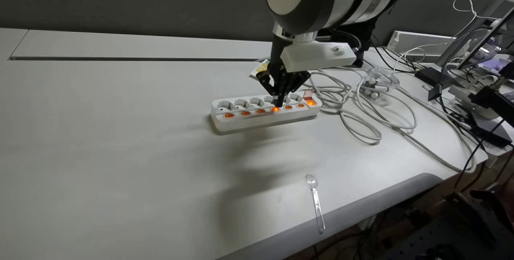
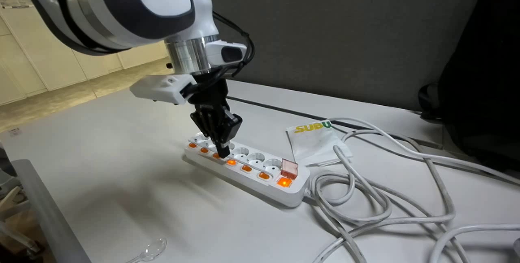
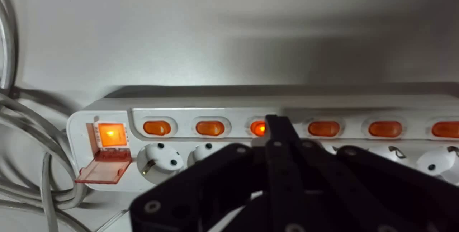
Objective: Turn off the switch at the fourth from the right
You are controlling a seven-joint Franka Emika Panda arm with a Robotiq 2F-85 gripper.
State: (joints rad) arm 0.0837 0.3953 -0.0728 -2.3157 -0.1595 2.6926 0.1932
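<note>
Switch four from the right [image 1: 275, 109], counting the large end switch [image 1: 311, 102], glows orange at 6 o'clock from the tip of the gripper [image 1: 278, 103] in an exterior view. The gripper is narrow: in the wrist view its fingers [image 3: 274, 128] sit together and overlap the switch's 3 o'clock edge; I cannot tell whether they touch it.

Beneath, in an exterior view, runs the white power strip [image 1: 257, 122], stretching from 9 to 3 o'clock. At its 3 o'clock end the large end switch is lit too, with a pinkish see-through cover [image 1: 308, 94] tipped open. The other five switches [image 1: 245, 113] are a duller orange.

Farther out on the tabletop [image 1: 120, 151], grey cables [image 2: 406, 219] loop around 3 and 4 o'clock in both exterior views. A clear spoon [image 1: 316, 203] lies at 5 o'clock in an exterior view, its handle over the grey edge [image 1: 363, 207]. In an exterior view, white paper [image 2: 315, 147] with yellow and green lettering lies at 3 o'clock.
</note>
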